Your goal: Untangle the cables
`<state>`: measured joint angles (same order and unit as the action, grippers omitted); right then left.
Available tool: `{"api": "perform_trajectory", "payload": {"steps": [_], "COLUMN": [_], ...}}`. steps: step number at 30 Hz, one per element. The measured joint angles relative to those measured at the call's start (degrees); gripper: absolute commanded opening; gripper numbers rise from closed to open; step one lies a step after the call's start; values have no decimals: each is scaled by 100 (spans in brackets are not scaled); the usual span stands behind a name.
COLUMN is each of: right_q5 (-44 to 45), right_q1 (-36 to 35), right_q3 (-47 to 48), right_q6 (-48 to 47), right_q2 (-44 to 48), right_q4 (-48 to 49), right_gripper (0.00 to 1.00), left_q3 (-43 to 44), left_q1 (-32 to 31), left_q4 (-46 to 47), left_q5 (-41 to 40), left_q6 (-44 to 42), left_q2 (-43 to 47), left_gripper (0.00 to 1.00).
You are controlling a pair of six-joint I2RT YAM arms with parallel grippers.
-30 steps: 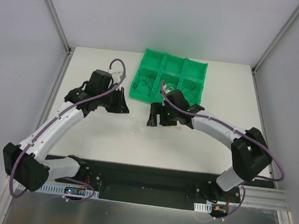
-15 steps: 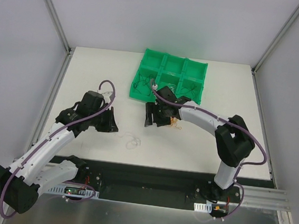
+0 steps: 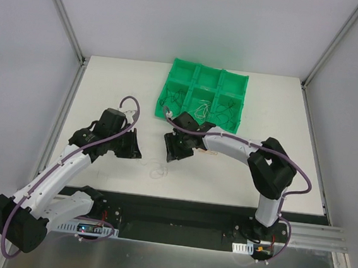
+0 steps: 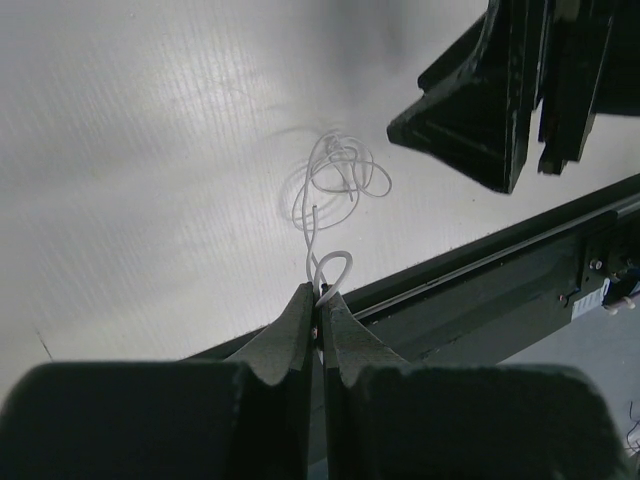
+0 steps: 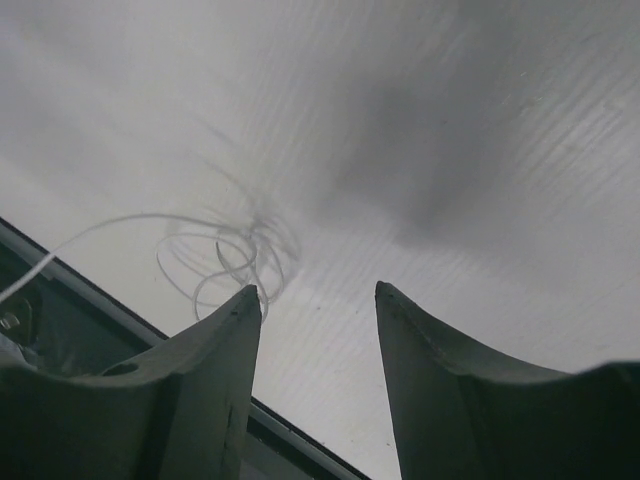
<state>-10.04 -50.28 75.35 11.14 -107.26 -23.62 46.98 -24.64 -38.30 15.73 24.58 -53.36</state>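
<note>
Tray [image 3: 233, 82] far side, white cable [image 4: 338, 170] nr rail [image 4: 480, 290]

We count two grippers: left gripper [image 4: 320, 298], right gripper [image 5: 315, 300]. One green tray [image 3: 170, 82], six compartments [image 3: 183, 76]. One white cable [image 4: 335, 185] coiled outside it; cables [image 3: 200, 107] inside the tray tangled, uncountable.

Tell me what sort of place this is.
Probably a lab robot test cell: plain grey walls on metal frame posts enclose a white table, with the left arm and right arm bolted at its near edge and a green tray of thin cables.
</note>
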Motion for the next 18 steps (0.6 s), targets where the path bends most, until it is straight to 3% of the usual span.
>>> {"api": "perform_trajectory", "payload": {"steps": [6, 13, 18], "right_q5": [-286, -109, -24], "right_q1": [-452, -931, -964], "right_q3": [-535, -520, -463], "right_q6": [-566, -890, -909], "right_q2": [271, 319, 317], "right_q4": [107, 295, 476], "right_gripper": [55, 55, 48], "left_q3": [17, 22, 22], "left_q1": [0, 0, 0], "left_q4": [-13, -15, -15], "left_q5": [22, 31, 33], "left_q6": [-31, -52, -57], "left_q2": [-116, -105, -72], "left_gripper": [0, 0, 0]}}
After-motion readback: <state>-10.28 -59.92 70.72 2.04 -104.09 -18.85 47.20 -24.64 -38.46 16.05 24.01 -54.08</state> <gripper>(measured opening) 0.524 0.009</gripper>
